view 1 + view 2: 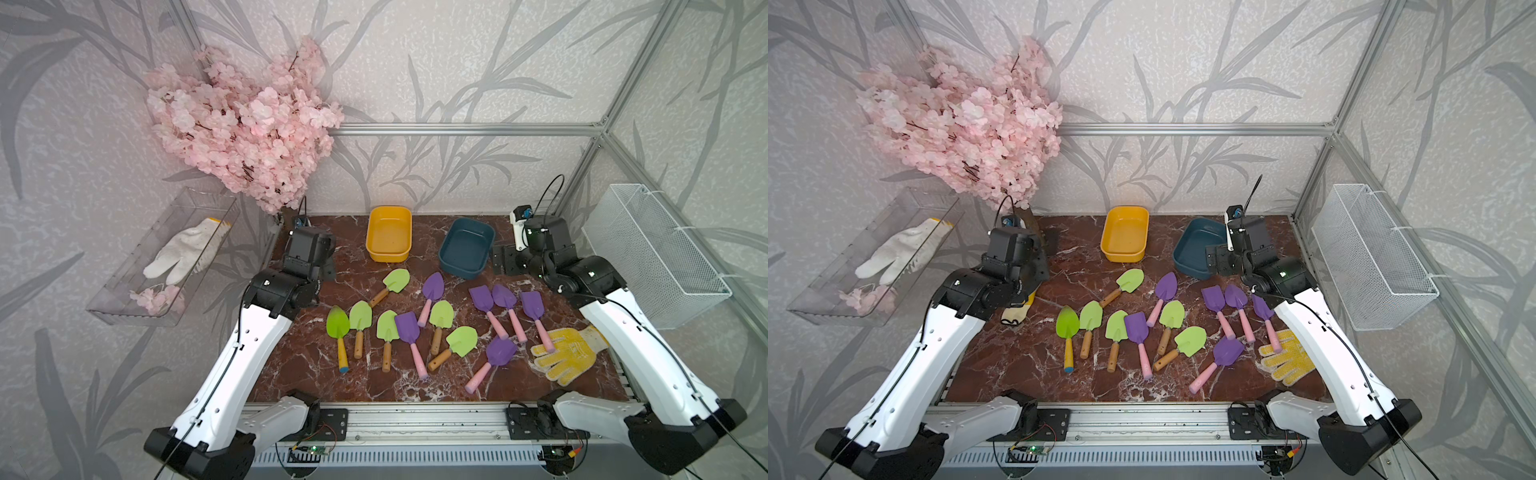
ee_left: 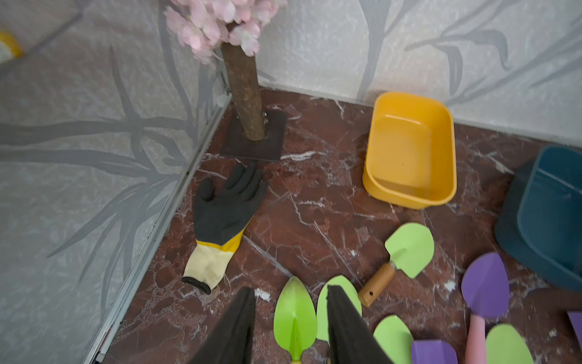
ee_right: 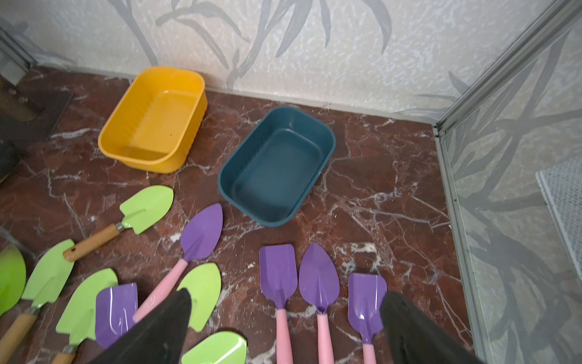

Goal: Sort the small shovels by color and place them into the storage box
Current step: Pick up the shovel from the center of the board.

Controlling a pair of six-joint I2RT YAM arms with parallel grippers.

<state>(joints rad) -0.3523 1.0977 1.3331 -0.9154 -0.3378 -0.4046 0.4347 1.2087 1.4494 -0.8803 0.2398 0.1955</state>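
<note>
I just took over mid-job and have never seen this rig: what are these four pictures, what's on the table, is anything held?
The left arm and right arm are white robots over a marble table. Two pictures look down from one overhead camera pair; the other two come from a camera on each wrist. On the table lie six green shovels, six purple shovels, a yellow glove, a black glove, and an empty yellow tub and blue tub. The left gripper and right gripper both stand open, holding nothing.
</note>
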